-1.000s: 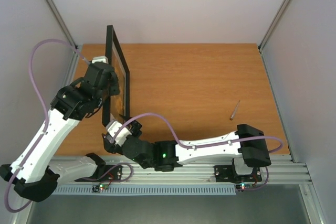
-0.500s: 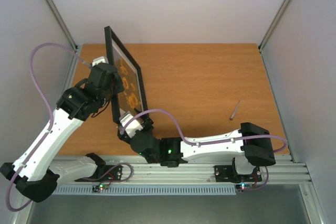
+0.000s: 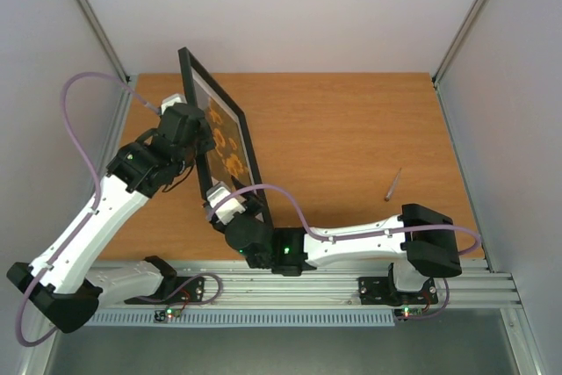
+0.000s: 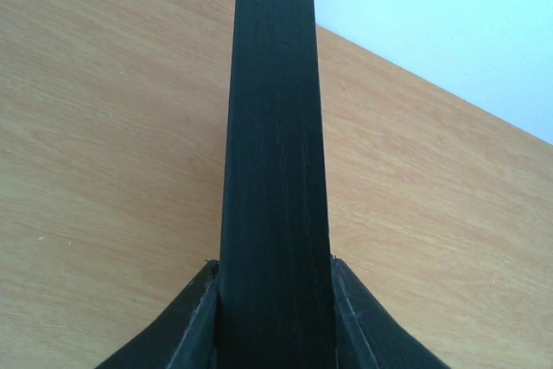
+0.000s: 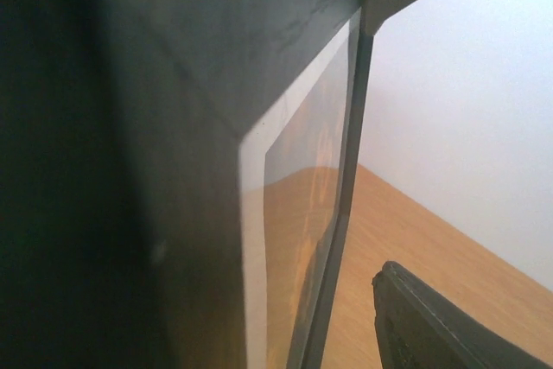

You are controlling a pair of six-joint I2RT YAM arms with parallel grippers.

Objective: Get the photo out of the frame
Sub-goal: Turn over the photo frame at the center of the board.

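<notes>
The thin black frame [image 3: 255,164] stands tilted on its edge over the left of the table, its glass face turned up and to the right. The sunflower photo [image 3: 226,145] shows behind the glass inside it. My left gripper [image 3: 195,133] is shut on the frame's left side; in the left wrist view both fingers [image 4: 190,317] press the black edge [image 4: 275,144]. My right gripper [image 3: 230,204] straddles the frame's near corner, still open. In the right wrist view, one finger [image 5: 432,326] stands apart from the frame [image 5: 155,170]; the other is hidden behind it. The photo [image 5: 307,213] appears at a steep angle.
A small slim pen-like tool [image 3: 392,183] lies on the wooden table [image 3: 351,120] at the right. Grey walls close in the left, back and right sides. The metal rail [image 3: 334,292] with both arm bases runs along the near edge.
The frame has tipped from edge-on to leaning right, so the photo now shows. Both arms moved right with it. The right jaws have narrowed around the near corner.
</notes>
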